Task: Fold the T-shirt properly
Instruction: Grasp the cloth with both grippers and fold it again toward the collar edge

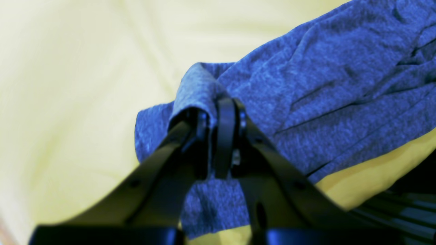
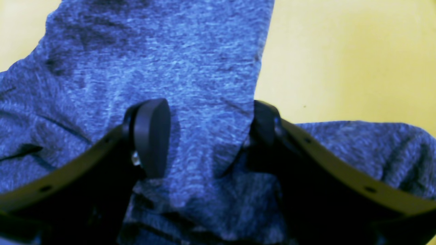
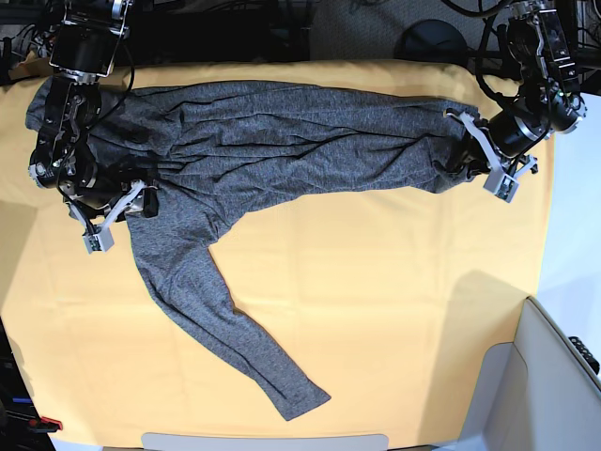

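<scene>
Barely begun, by the look of it: no neat fold visible yet. Spread across the far half of the yellow cloth (image 3: pixel 376 310) lies the T-shirt (image 3: pixel 282 141), bunched lengthwise, 1 long sleeve (image 3: pixel 225 329) trailing toward the near edge. Left gripper (image 1: pixel 218 115) clenched on a pinch of fabric at 1 end; right gripper (image 2: pixel 207 136) spread wide, straddling fabric, not yet closed. Left to do: flattening, tucking the sleeve, folding.
</scene>
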Tool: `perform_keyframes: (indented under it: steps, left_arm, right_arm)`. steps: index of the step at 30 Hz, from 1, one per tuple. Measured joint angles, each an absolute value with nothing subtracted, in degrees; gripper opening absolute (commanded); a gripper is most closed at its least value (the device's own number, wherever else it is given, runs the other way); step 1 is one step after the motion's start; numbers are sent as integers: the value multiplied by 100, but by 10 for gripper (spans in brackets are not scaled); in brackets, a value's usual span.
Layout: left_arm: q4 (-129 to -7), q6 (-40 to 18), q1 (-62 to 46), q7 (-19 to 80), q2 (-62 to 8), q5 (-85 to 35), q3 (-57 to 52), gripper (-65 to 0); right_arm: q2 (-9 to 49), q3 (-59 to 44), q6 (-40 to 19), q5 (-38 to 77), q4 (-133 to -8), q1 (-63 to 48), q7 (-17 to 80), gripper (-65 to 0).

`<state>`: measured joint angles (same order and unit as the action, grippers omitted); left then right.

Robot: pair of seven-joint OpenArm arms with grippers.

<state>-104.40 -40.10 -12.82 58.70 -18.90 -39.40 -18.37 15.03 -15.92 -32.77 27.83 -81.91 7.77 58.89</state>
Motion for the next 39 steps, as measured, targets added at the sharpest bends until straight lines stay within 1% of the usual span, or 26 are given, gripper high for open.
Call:
perform_keyframes:
  steps: [5, 8, 12, 14, 17, 19, 20, 24, 30, 39]
  left_arm:
    - [-10440, -4010, -1284, 5872, -1890, -3938, -1837, -648]
    - [-10440, -4010, -1284, 5870, -1890, -3940, -1837, -648]
    - [-10440, -4007, -1282, 5872, -1892, -3938, -1837, -648]
    - [-10440, -4010, -1284, 5870, -1887, -3942, -1835, -648]
    - [-10440, -4010, -1284, 5872, -1892, -3938, -1837, -648]
    - [-10440, -4010, -1284, 5872, -1890, -3940, -1837, -648]
    - [-10440, -4010, -1284, 5872, -1887, -3940, -1837, -648]
    - [-10440, -4007, -1284, 5872, -1890, -3938, -1837, -648]
    - [-10440, -4007, -1284, 5870, -1887, -3938, -1837, -648]
    - [-10440, -4010, -1105, 5861, -1876, -3940, -1852, -648]
  right_arm:
    - [1500, -1601, -3277, 2803, -8193, 749, 5850, -286]
    - [1341, -1682, -3234, 2779, -8152, 779, 5811, -286]
    - [1118, -1962, -3275, 2919, -7747, 963, 5649, -297]
    - [1122, -1966, -3288, 2954, -7533, 1057, 5607, -356]
    - [1122, -1999, -3297, 2952, -7286, 1197, 5522, -504]
    - [1129, -1984, -3277, 2934, -7210, 1243, 5529, -620]
    - [1127, -1973, -3277, 2932, -7181, 1269, 5527, -650]
    - [1135, -1951, -3275, 2906, -7273, 1288, 5590, -650]
    - [1105, -1935, -3260, 2714, -7817, 1249, 5946, -650]
    - [1466, -1940, -3280, 2764, -8851, 1286, 5988, -650]
